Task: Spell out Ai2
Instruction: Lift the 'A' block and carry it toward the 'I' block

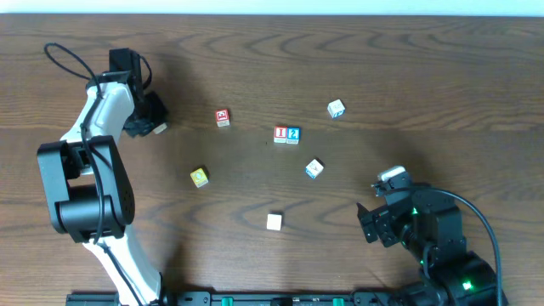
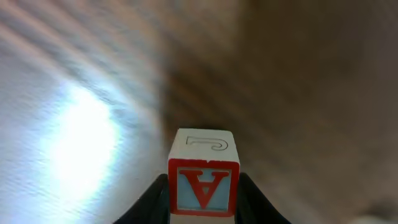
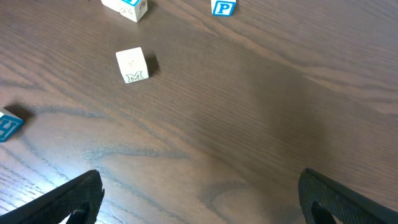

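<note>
Clamped between the 2 dark fingers [image 2: 152,202] of the left hand [image 1: 151,121], the A cube [image 2: 203,186] is seen closest of all, its red-framed letter turned toward the wrist camera and inverted there. The hand is closed only to the cube's width. The side faces are the ones pinched, probably so that the letter is kept uncovered for checking. Whether the cube is resting on the bench [image 1: 425,68] or raised cannot be told from the blurred backdrop.

Toward the near right corner, the right hand [image 1: 374,223] is held fully spread with nothing in it, apparently parked clear of the work. Farther in, at about mid-bench, the I cube [image 1: 280,134] and the 2 cube [image 1: 293,134] are set touching, with the I on the side toward the left edge. The place for the A is thus judged to be just beside the I. Toward the far left corner, the left hand is seen well apart from that pair, so a carry across is yet to be made.
</note>
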